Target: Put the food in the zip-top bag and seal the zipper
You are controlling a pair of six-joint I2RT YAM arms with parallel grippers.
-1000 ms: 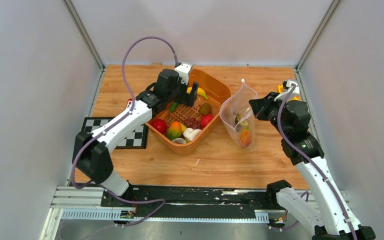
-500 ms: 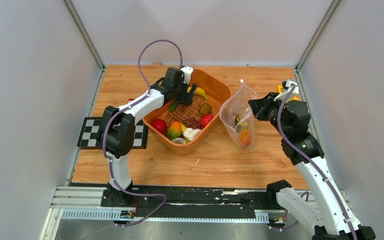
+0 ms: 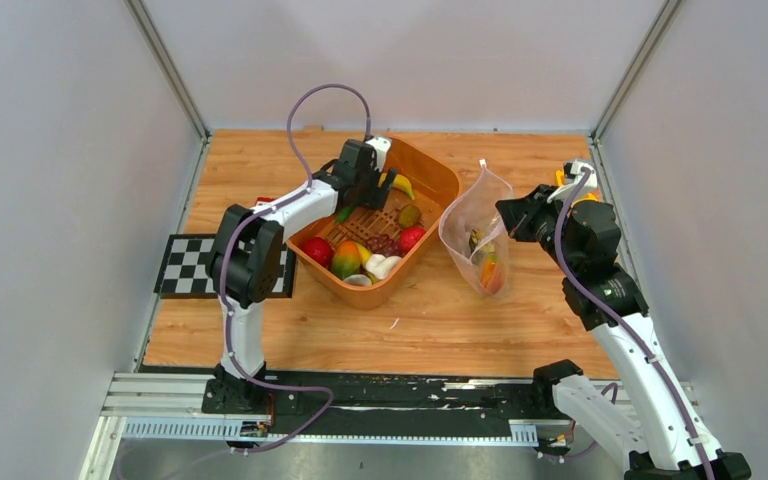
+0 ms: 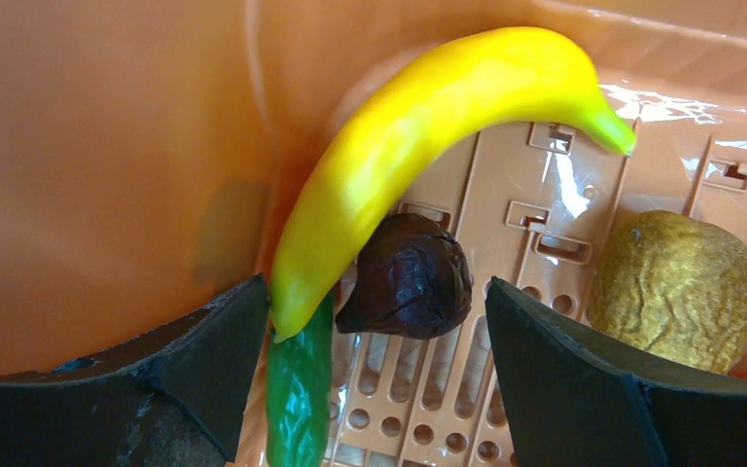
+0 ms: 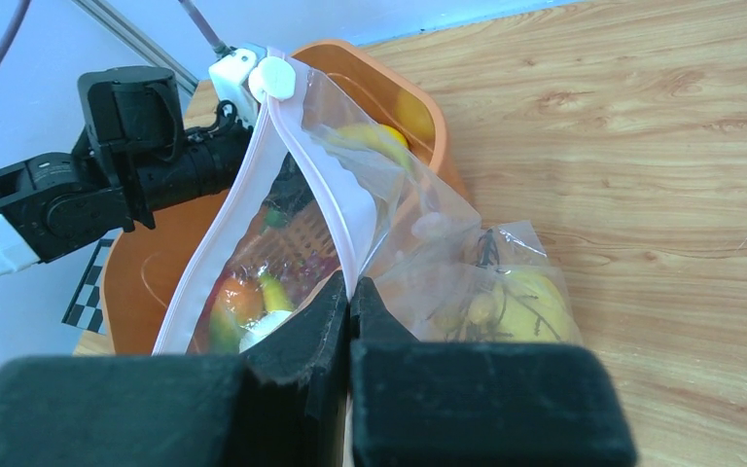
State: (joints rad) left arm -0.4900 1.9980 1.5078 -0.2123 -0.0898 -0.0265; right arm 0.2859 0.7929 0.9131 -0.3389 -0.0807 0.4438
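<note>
Over the far corner of the orange basket point(image 3: 447, 183), the left gripper point(image 4: 379, 341) hangs spread wide beside the yellow banana point(image 4: 428, 126); it should centre on that fruit before pinching. Right of the basket, the right gripper point(image 5: 350, 292) clenches the zip-top bag point(image 3: 472, 228) by its mouth

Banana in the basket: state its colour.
Yellow banana, greenish tip; clearest in left wrist view.
</note>
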